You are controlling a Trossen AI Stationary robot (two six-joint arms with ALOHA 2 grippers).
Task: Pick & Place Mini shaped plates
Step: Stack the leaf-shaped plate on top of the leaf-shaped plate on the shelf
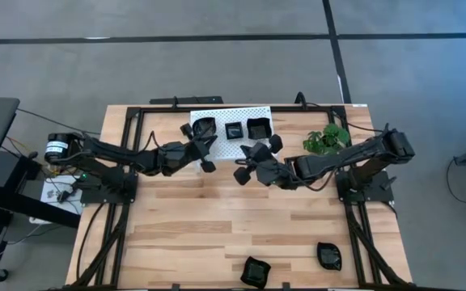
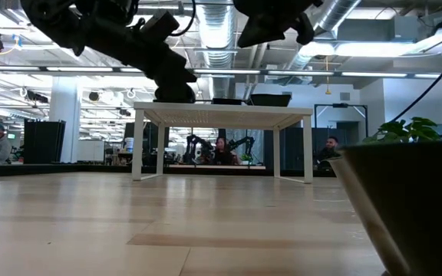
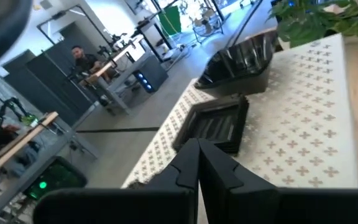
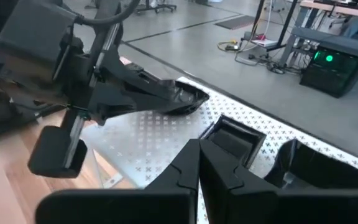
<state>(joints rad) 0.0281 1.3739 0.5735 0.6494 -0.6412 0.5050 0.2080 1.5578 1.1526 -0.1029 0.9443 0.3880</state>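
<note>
Three small black plates sit on the white perforated rack (image 1: 231, 113) at the table's far side: a wavy-rimmed one (image 1: 205, 127) on the left, a square one (image 1: 234, 130) in the middle and a deeper one (image 1: 258, 127) on the right. My left gripper (image 1: 210, 140) is shut, its fingers (image 4: 160, 93) reaching over the wavy-rimmed plate (image 4: 188, 99). My right gripper (image 4: 197, 155) is shut and empty. It hovers at the rack's near edge (image 1: 249, 151), pointing at the square plate (image 4: 232, 140). Two more black plates (image 1: 256, 272) (image 1: 328, 255) lie near the table's front edge. My left gripper's shut fingers lie level over the near rim (image 4: 178, 93) of the wavy-rimmed plate, coming from the table's left. I cannot tell whether they touch it. The plate rests flat on the rack.
A small green plant (image 1: 326, 139) stands just right of the rack. A black frame (image 1: 136, 121) borders the wooden tabletop. Bare wood lies between the rack and the two front plates. People sit at desks (image 2: 221, 149) in the room beyond.
</note>
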